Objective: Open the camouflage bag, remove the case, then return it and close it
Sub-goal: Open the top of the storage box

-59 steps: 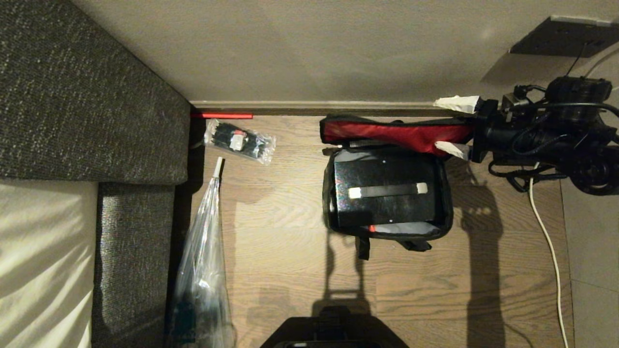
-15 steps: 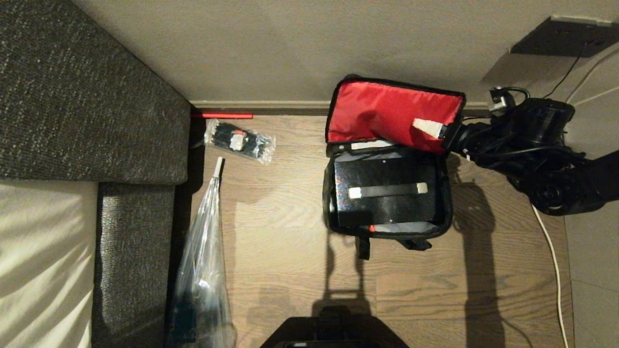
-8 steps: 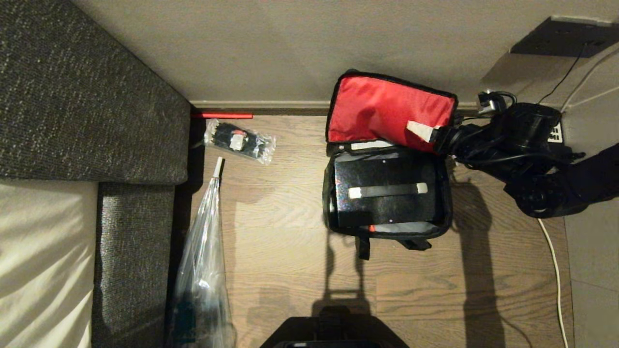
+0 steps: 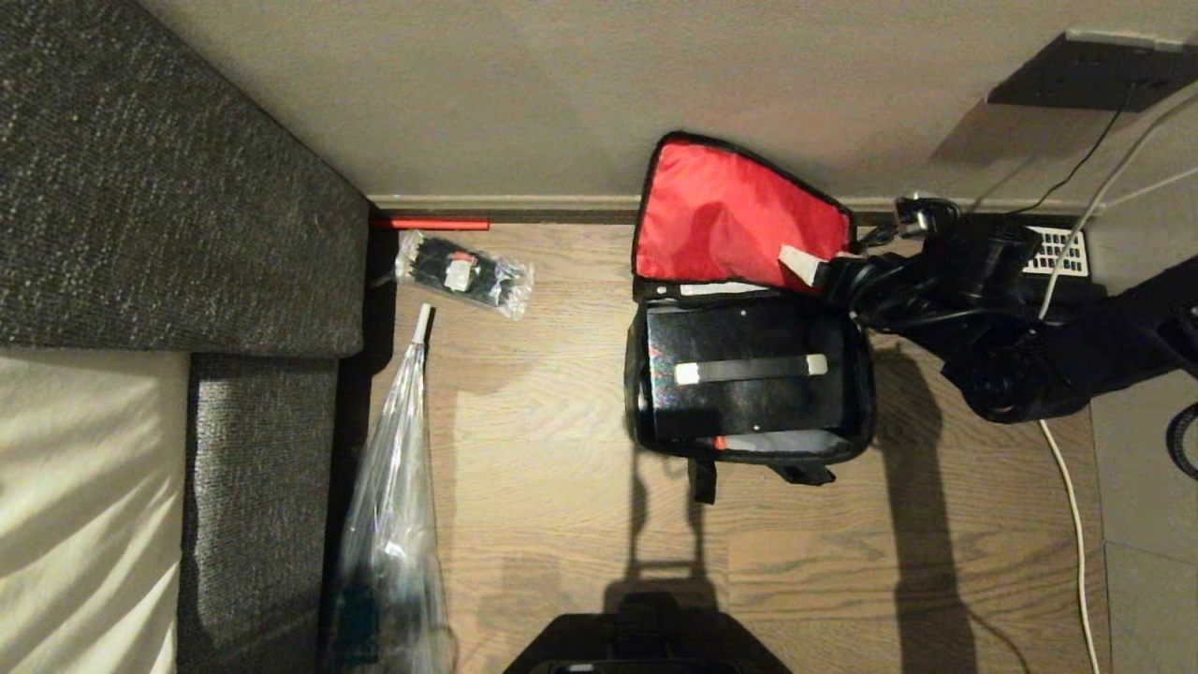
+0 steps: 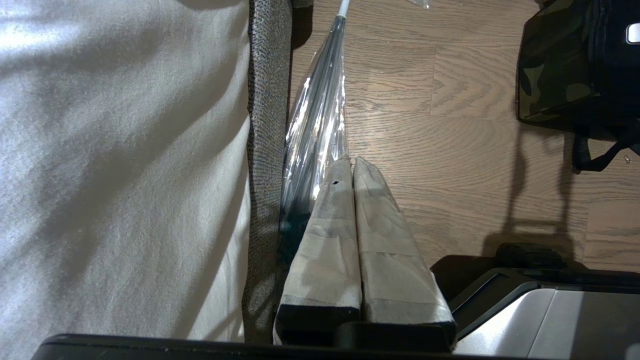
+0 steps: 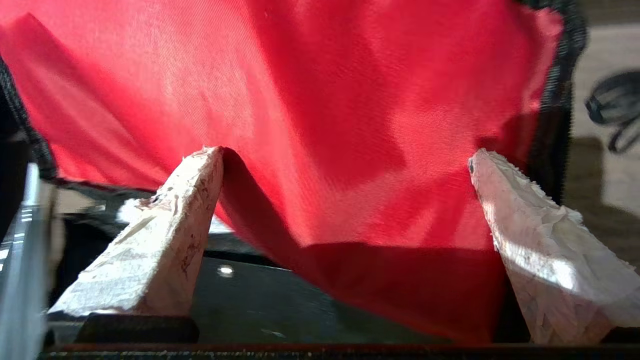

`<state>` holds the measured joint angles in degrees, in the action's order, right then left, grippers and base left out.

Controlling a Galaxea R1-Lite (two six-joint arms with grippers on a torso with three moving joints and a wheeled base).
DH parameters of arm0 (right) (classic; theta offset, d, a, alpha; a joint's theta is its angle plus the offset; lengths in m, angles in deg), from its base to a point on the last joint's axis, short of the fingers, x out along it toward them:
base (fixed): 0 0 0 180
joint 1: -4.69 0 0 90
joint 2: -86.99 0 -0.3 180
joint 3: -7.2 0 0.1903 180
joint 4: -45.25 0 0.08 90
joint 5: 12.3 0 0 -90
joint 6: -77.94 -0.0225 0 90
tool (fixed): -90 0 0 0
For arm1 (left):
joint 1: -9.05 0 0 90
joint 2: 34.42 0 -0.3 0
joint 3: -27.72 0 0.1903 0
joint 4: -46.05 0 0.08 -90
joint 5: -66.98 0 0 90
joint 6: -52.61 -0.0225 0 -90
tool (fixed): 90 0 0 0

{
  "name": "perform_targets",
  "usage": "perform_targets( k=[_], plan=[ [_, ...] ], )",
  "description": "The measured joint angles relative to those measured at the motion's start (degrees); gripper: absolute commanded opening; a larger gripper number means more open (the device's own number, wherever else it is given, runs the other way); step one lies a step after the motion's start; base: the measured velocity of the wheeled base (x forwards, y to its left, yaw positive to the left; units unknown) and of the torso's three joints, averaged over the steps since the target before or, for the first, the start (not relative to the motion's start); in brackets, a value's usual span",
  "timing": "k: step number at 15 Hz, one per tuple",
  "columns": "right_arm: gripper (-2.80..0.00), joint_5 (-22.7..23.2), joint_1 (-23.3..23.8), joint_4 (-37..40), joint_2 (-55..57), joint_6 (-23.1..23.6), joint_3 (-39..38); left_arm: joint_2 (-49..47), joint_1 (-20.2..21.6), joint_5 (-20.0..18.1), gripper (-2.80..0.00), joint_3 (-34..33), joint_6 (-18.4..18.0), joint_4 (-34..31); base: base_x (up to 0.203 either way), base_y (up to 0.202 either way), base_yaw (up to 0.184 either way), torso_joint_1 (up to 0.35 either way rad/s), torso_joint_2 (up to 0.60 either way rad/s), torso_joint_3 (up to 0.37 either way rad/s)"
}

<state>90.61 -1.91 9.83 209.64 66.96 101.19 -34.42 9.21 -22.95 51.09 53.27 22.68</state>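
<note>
The camouflage bag (image 4: 866, 393) sits open on the wooden floor near the wall. Its lid (image 4: 730, 220) stands up with the red lining facing me. The black case (image 4: 749, 402) lies inside it, its bar handle (image 4: 749, 370) with pale ends on top. My right gripper (image 4: 819, 270) is at the lid's lower right corner. In the right wrist view it (image 6: 344, 154) is open wide, with the red lining (image 6: 350, 90) ahead and one fingertip (image 6: 207, 160) pressing into the fabric. My left gripper (image 5: 350, 167) is parked, shut and empty, beside the sofa; the bag's camouflage side (image 5: 550, 75) shows there.
A grey sofa (image 4: 168, 187) with a pale cushion (image 4: 84, 505) fills the left. A bagged umbrella (image 4: 393, 487) and a small plastic packet (image 4: 463, 271) lie beside it. A white cable (image 4: 1067, 505), a keypad phone (image 4: 1058, 251) and a dark shelf (image 4: 1095, 70) are on the right.
The lid, edge-on at first, now stands open with its lining showing. Over the last second my right arm slid left and nearer, and the lid's right corner folded inward.
</note>
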Motion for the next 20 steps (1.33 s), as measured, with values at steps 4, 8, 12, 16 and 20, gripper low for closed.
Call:
perform_targets(
  k=[4, 8, 12, 16, 20],
  plan=[
    [0.0, -0.21, -0.26, 0.1, 1.8, 0.29, 0.18, 0.0, 0.0, 0.0, -2.8, 0.0, 0.02, 0.0, 0.0, 0.0, 0.0, 0.0, 0.0, 0.0],
    [0.0, -0.45, -0.24, -0.03, 2.79, 0.25, 0.55, 0.0, 0.0, 0.0, -2.8, 0.0, -0.01, 0.0, 0.0, 0.0, 0.0, 0.0, 0.0, 0.0],
    [0.0, -1.52, -0.61, 0.33, 2.66, -0.3, 0.09, 0.0, 0.0, 0.0, -2.8, 0.0, 0.0, 0.0, 0.0, 0.0, 0.0, 0.0, 0.0, 0.0],
    [0.0, -2.28, -0.66, 0.94, 1.79, -2.68, -1.0, 0.0, 0.0, 0.0, -2.8, 0.0, 0.02, 0.0, 0.0, 0.0, 0.0, 0.0, 0.0, 0.0],
    [0.0, -1.22, -0.61, 6.13, -2.97, -9.42, -1.5, 0.0, 0.0, 0.0, -2.8, 0.0, 0.02, 0.0, 0.0, 0.0, 0.0, 0.0, 0.0, 0.0]
  ],
)
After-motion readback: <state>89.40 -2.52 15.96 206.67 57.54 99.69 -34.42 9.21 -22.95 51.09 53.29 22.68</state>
